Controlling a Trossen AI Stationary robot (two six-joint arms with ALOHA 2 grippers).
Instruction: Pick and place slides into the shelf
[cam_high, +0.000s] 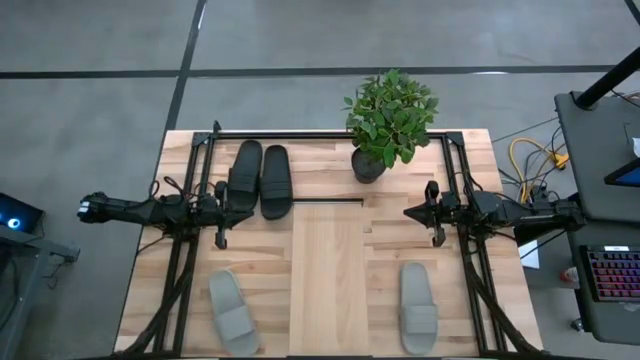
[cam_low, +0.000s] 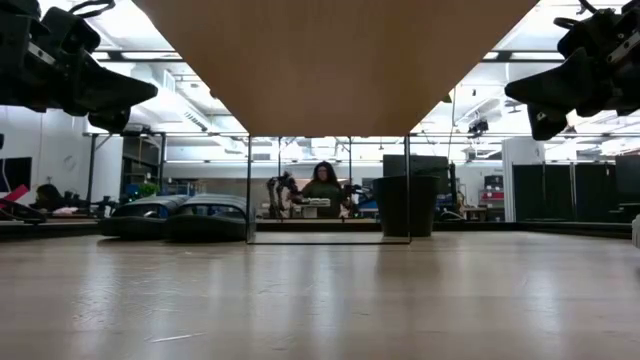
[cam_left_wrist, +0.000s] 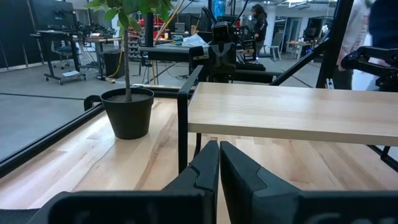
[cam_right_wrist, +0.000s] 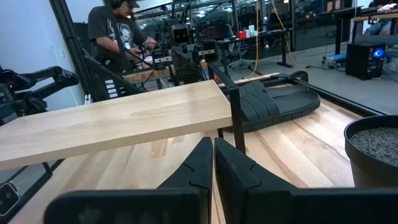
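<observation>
The shelf (cam_high: 328, 275) ran from table centre toward 6 o'clock. The left gripper (cam_high: 221, 212) at 9 o'clock and right gripper (cam_high: 433, 213) at 3 o'clock hovered with fingers pressed together, empty. Black slides (cam_high: 260, 178) lay at 11 o'clock; grey slides (cam_high: 233, 311) flanked the shelf.

The overhead view is evenly lit and soft, the light-brown wooden tabletop (cam_high: 255, 250) carrying only faint shadows; in the level view, bright ceiling lights wash out the background, leaving the underside of the pale wood plank shelf (cam_low: 335, 60) dull and the two dark arms near silhouettes; a pale sheen lies across the near tabletop; both wrist views blur their own dark fingers (cam_left_wrist: 214, 180) up close.
</observation>
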